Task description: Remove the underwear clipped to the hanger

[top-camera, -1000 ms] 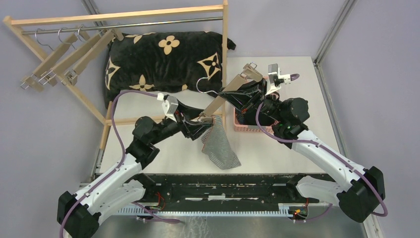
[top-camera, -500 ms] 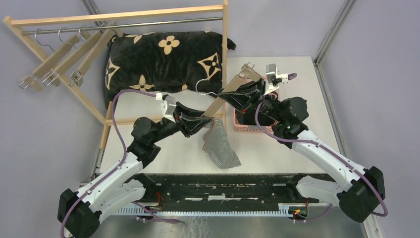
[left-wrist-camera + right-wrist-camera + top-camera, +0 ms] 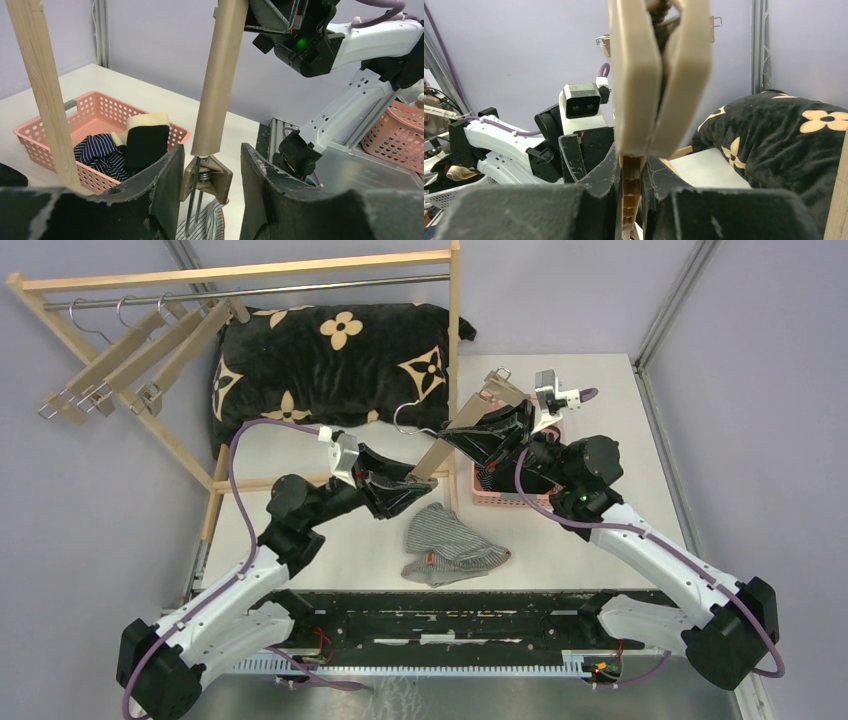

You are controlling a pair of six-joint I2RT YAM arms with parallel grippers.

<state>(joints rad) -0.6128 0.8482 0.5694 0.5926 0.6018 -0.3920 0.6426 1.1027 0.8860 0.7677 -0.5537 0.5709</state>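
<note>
Left pincer [image 3: 209, 159] is bracketing the spring clip [image 3: 207, 180] at the hanger's low end, rough black pads close on either side; cannot tell whether they are pressing it. Grey-white pinstriped underwear [image 3: 452, 550] is lying crumpled in soft folds on the pale surface [image 3: 580, 550] just below, free of the clip and touching neither pincer. The hanger [image 3: 218, 80], a smooth tan wooden bar, is slanting upward to the right pincer [image 3: 631, 180], which is pinching the wood tight between its pads. Beyond, a pink perforated plastic basket [image 3: 45, 127] is holding navy striped shorts [image 3: 97, 150] and black shorts [image 3: 146, 147] with a cream band. Farther back, a plush black cushion [image 3: 330, 360] with cream flowers is sitting under a wooden rack [image 3: 240, 270], where three spare hangers [image 3: 125, 365] are dangling from the metal rail.
</note>
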